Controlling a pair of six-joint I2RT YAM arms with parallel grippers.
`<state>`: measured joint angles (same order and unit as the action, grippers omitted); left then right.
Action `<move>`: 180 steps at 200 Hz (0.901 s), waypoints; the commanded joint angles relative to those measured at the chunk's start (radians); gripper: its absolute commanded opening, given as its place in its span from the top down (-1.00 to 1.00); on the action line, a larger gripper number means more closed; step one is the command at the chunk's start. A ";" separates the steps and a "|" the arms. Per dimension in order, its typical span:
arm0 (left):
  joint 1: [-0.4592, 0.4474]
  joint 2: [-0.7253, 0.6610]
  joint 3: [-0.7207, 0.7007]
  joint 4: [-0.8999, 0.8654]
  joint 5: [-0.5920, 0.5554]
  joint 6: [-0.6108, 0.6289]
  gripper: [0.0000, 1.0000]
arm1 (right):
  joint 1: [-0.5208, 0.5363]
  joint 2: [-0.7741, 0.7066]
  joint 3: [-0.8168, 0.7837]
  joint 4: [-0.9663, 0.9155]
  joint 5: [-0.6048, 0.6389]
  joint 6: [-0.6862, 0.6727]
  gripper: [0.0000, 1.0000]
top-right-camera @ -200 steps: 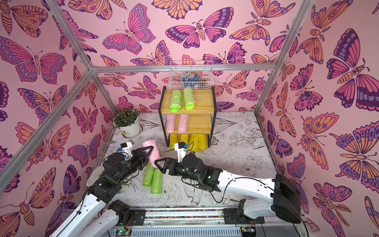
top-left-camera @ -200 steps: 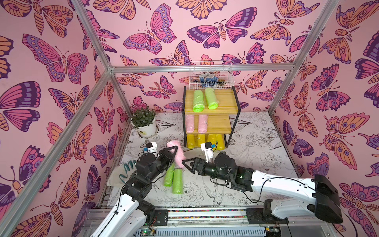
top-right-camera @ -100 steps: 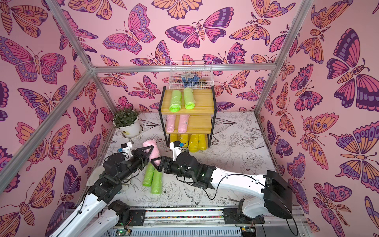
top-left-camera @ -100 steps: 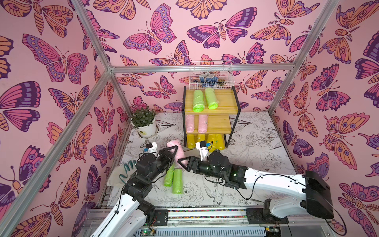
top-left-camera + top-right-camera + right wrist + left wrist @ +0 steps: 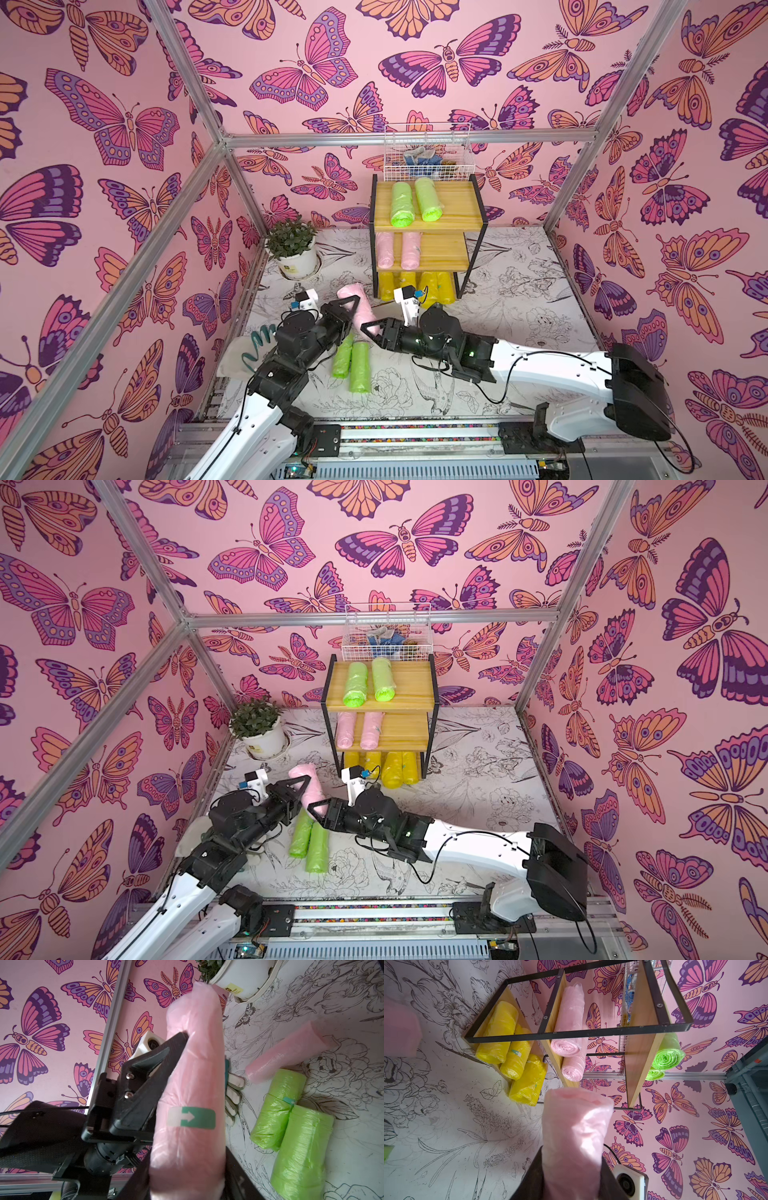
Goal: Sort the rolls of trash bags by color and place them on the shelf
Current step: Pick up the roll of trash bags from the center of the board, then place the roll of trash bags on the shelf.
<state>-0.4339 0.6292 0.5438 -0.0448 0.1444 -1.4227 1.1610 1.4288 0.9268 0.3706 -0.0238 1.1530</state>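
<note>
One pink roll (image 5: pixel 362 308); left pincer (image 5: pixel 352 306) clamps it; right pincer (image 5: pixel 371 331) is closing on its near end

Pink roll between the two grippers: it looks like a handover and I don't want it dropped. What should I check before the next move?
1. Left gripper shut on the pink roll: ok.
2. Roll's near end between the jaws of the right gripper: ok.
3. Right gripper's hold firm enough for the left to release: cannot tell.
4. Bare space on the shelf's middle board beside two pink rolls: ok.
5. Every pink roll shelved: not ok; another pink roll lies on the table.
</note>
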 commanded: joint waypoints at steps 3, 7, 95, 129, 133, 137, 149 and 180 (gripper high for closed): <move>-0.003 -0.022 -0.015 0.053 0.029 -0.012 1.00 | 0.005 0.019 0.028 0.051 -0.012 0.001 0.24; -0.002 -0.023 -0.016 0.054 0.029 -0.013 1.00 | 0.005 0.018 0.027 0.051 -0.011 0.001 0.28; -0.002 -0.007 -0.020 0.035 0.049 0.005 -1.00 | -0.008 -0.113 -0.023 -0.099 0.101 -0.093 1.00; -0.002 -0.017 0.021 -0.050 0.038 0.087 -1.00 | -0.029 -0.235 -0.056 -0.238 0.179 -0.154 1.00; -0.002 -0.018 0.028 -0.067 0.035 0.096 -1.00 | -0.034 -0.250 -0.059 -0.258 0.189 -0.160 1.00; -0.002 -0.019 0.038 -0.087 0.033 0.116 -1.00 | -0.037 -0.261 -0.061 -0.273 0.195 -0.165 1.00; -0.002 -0.019 0.071 -0.153 0.023 0.170 -0.94 | -0.051 -0.309 -0.066 -0.333 0.226 -0.184 1.00; -0.002 0.004 0.156 -0.320 0.006 0.299 -0.85 | -0.104 -0.406 -0.061 -0.478 0.296 -0.233 1.00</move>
<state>-0.4332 0.6239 0.6380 -0.2157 0.1646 -1.2697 1.0939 1.0817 0.8619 0.0204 0.1795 0.9916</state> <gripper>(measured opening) 0.933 0.382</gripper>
